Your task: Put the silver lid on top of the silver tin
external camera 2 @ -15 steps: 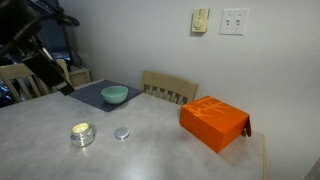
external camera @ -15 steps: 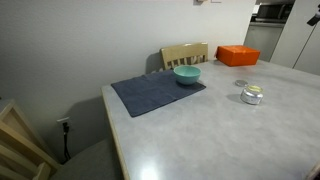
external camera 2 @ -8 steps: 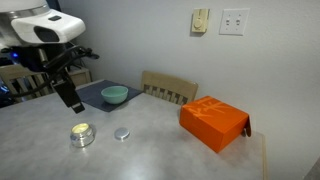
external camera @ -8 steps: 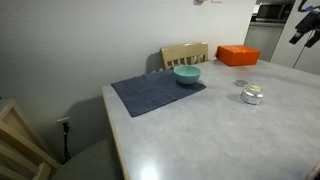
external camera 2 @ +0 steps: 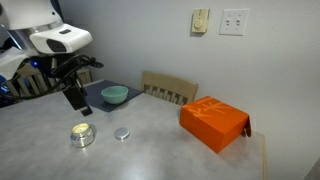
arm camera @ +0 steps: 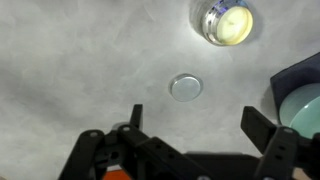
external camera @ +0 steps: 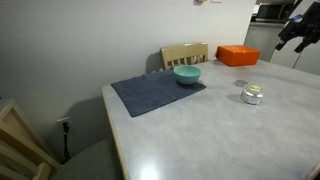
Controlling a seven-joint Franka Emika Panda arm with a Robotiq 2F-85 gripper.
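Note:
The silver tin (external camera 2: pixel 82 134) stands on the grey table, also seen in an exterior view (external camera: pixel 252 95) and at the top of the wrist view (arm camera: pixel 225 20). The flat silver lid (external camera 2: pixel 122 133) lies on the table just beside it, apart from it, and shows in an exterior view (external camera: pixel 240 84) and the wrist view (arm camera: pixel 185 86). My gripper (external camera 2: pixel 75 102) hangs in the air above and behind the tin, open and empty. In the wrist view the gripper (arm camera: pixel 197 125) has its jaws spread, with the lid just beyond them. It also shows at the frame's edge in an exterior view (external camera: pixel 292 38).
A teal bowl (external camera 2: pixel 114 95) sits on a dark blue mat (external camera: pixel 157 93). An orange box (external camera 2: pixel 214 122) stands near the table's edge. A wooden chair (external camera 2: pixel 170 88) is against the far side of the table (external camera: pixel 190 130).
The arm has come further into both exterior views and moved toward the table over the tin and lid. Tin, lid, bowl and box have not moved.

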